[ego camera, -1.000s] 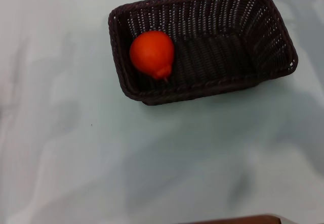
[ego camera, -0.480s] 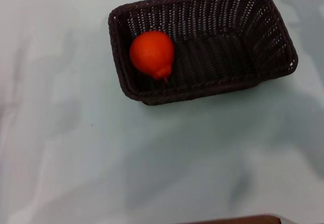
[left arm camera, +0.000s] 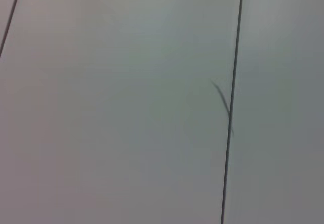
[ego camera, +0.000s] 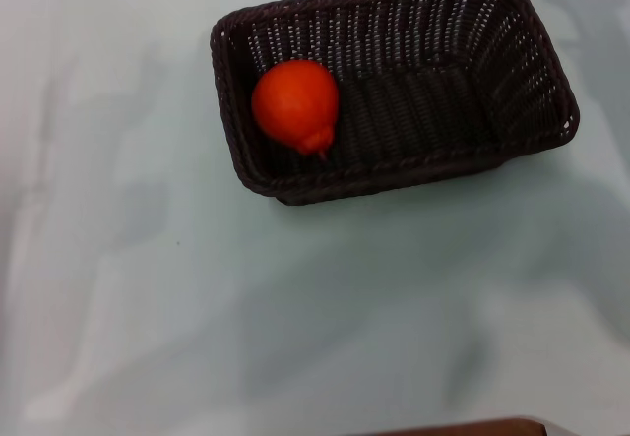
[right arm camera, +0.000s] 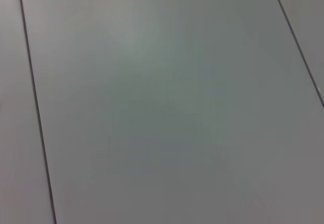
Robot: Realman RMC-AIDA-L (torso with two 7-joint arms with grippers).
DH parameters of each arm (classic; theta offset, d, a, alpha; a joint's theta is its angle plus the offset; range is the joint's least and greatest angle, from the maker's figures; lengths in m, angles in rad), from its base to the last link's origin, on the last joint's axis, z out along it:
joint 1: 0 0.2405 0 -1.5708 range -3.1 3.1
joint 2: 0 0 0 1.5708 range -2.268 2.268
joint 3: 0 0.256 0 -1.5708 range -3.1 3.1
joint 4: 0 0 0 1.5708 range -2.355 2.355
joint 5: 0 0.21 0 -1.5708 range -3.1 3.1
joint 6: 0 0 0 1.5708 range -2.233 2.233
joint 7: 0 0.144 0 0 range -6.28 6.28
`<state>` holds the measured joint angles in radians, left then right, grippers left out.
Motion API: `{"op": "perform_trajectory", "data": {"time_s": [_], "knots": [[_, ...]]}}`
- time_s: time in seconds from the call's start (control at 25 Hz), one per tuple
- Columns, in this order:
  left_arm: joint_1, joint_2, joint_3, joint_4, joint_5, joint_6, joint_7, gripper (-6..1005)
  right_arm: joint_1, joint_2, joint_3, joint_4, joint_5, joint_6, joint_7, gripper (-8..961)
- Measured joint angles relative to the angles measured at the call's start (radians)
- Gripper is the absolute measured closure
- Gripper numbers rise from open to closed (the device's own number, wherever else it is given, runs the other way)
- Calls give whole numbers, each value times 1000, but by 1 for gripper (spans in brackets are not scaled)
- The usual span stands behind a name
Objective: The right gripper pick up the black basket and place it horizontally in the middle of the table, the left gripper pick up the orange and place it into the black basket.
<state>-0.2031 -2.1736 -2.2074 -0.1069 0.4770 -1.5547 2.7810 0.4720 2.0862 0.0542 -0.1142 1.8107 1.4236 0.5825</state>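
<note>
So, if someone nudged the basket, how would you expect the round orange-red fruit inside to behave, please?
The round orange-red fruit would probably roll across the dark woven wicker basket's floor. Its small nub may make it wobble, and the near wall should stop it.

Almost nothing is changing on the table (ego camera: 148,338).
Only the soft grey shadows are shifting a little on the left side since a second ago, and a thin dark strip is showing at the top left corner.
</note>
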Motion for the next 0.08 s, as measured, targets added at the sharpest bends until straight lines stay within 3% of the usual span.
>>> {"op": "perform_trajectory", "data": {"time_s": [0.08], "knots": [[-4, 0, 0, 2, 0, 1, 0, 96, 4, 0, 2, 0, 1, -3, 0, 270]]}}
